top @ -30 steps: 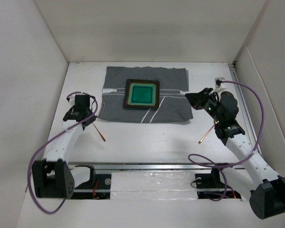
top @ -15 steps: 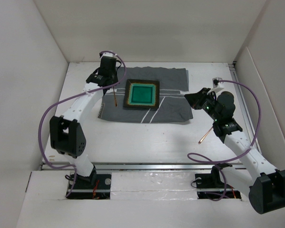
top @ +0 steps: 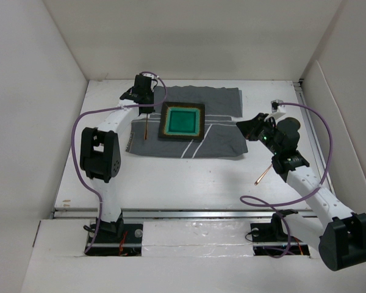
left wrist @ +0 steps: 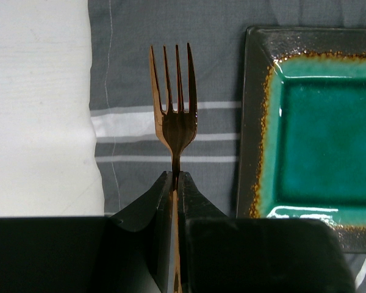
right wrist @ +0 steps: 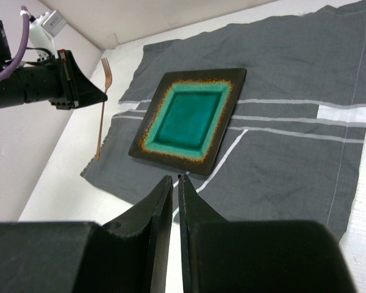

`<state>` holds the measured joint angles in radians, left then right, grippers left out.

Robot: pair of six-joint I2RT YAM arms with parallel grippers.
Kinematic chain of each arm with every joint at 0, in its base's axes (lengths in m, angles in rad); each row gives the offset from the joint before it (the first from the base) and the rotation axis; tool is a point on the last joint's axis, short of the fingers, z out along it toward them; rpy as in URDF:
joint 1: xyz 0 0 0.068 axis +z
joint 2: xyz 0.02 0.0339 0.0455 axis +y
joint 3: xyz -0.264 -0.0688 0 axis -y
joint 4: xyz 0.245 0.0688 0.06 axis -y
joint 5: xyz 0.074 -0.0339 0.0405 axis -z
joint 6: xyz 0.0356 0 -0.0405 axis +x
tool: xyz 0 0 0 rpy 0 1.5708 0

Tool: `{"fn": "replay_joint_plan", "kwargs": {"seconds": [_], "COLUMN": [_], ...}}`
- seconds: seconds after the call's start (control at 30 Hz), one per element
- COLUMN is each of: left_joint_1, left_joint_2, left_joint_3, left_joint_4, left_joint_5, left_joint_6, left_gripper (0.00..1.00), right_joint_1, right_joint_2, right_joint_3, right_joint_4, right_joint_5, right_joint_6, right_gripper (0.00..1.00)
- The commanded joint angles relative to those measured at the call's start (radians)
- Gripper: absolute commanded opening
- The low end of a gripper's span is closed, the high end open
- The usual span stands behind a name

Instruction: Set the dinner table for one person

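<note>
A square plate with a teal centre and dark rim sits on a grey striped cloth on the white dinner table. My left gripper is shut on a copper fork and holds it over the cloth's left strip, just left of the plate. In the left wrist view the fork points away from the gripper, beside the plate. My right gripper is right of the cloth, shut and empty; a copper utensil lies on the table below the wrist.
White walls close in the table on the left, back and right. A metal rail runs along the near edge by the arm bases. Purple cables loop beside each arm.
My left arm has swung from the near left to the far side, carrying the fork onto the cloth's left strip beside the plate. My right arm has barely moved.
</note>
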<state>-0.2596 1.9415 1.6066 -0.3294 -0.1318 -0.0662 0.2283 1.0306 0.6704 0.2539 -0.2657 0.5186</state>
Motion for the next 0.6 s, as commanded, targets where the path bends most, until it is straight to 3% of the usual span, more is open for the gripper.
{"fn": "replay_joint_plan", "kwargs": {"seconds": [0.0,0.57], "left_joint_1": [0.008,0.048], "left_joint_2": [0.025,0.234], "left_joint_3": [0.064,0.181], "left_joint_4": [0.044,0.024], "left_joint_5": [0.044,0.075], "left_joint_6": [0.019,-0.069], "left_gripper": [0.0,0.0], "right_joint_1": [0.002,0.011], "right_joint_2": [0.011,0.042], "right_joint_3": [0.006,0.015], "right_joint_4": [0.03,0.028], "right_joint_5": [0.005,0.014], "right_joint_6": [-0.023,-0.028], "right_gripper": [0.14,0.14]}}
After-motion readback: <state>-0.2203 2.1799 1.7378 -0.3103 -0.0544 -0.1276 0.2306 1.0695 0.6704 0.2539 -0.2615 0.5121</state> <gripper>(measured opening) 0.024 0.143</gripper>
